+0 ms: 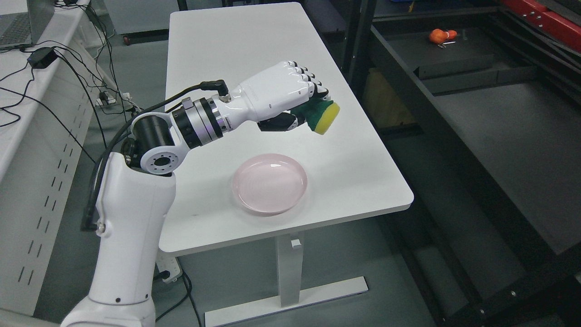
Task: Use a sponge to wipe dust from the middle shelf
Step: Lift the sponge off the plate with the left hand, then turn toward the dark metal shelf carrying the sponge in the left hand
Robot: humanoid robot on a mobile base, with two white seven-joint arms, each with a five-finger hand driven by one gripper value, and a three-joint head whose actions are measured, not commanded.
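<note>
Above the right half of the white rectangular worktop (218, 68): left hand (281, 93), white shell with black finger joints, raised clear of the surface. Fingers (305, 78) curled tight round a yellow foam sponge with a green scouring face (324, 116); yellow end poking out to the right, green face towards the palm side. Right hand out of view.

Step in hand, by judgement: carry to the dark metal shelving (490, 118) on the right, no wiping begun. Worth keeping the curl firm and turning the wrist so a flat face of the sponge meets the shelf board, not the knuckles. Unclear which face ought to lead; green side partly hidden by the thumb.

Edges and room: worktop's right edge just beyond the sponge, then, close beside that edge, the black upright post (358, 50) of the shelving. Post near the straight line across; safer to pass on the nearer side of it. Broad dark board well open, bare along its near stretch. Small orange object (441, 36) far back on an upper level, well apart. Pale pink round shallow dish (270, 184) below and nearer on the worktop, clear of the hand. Cables and a laptop far left, no concern.
</note>
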